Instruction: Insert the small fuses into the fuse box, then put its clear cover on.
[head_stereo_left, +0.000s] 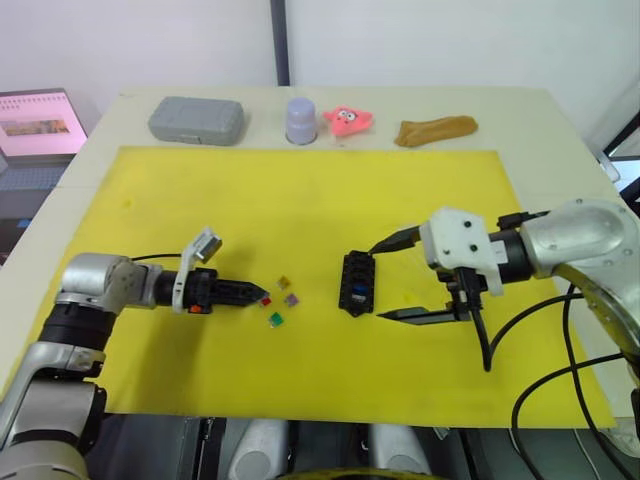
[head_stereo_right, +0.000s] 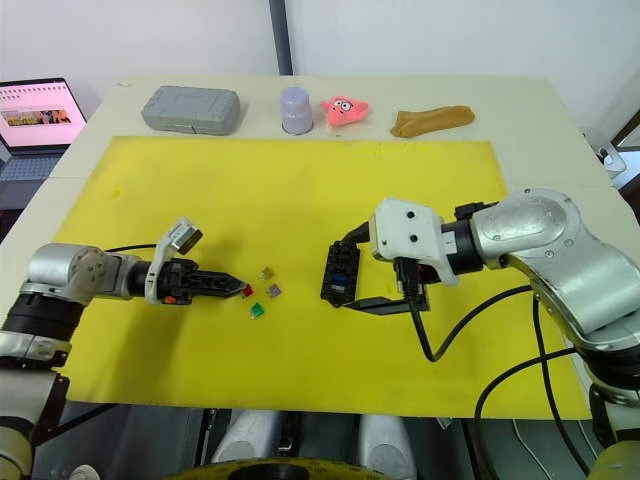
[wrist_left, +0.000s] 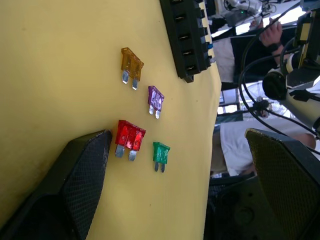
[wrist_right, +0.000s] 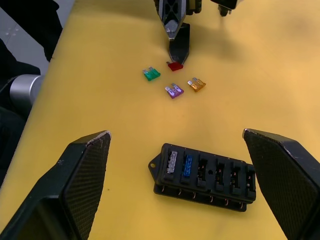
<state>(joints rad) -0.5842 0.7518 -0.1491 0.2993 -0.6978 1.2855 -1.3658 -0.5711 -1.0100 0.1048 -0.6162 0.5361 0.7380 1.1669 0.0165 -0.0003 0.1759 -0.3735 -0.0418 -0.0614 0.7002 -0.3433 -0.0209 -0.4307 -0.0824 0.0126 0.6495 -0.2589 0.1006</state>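
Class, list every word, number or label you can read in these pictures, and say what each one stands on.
None can be read.
Laptop screen: lines of text, too small and blurred to read.
Fuses, fuse box, grey case: no legible marking.

Black fuse box (wrist_right: 205, 176) holds two fuses; four loose fuses (wrist_right: 174, 91) nearby

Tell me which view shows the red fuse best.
The left wrist view: the red fuse lies flat, blades visible, just beside one finger of the left tool. The right wrist view shows it small at that tool's tip. The eye views show a red speck.
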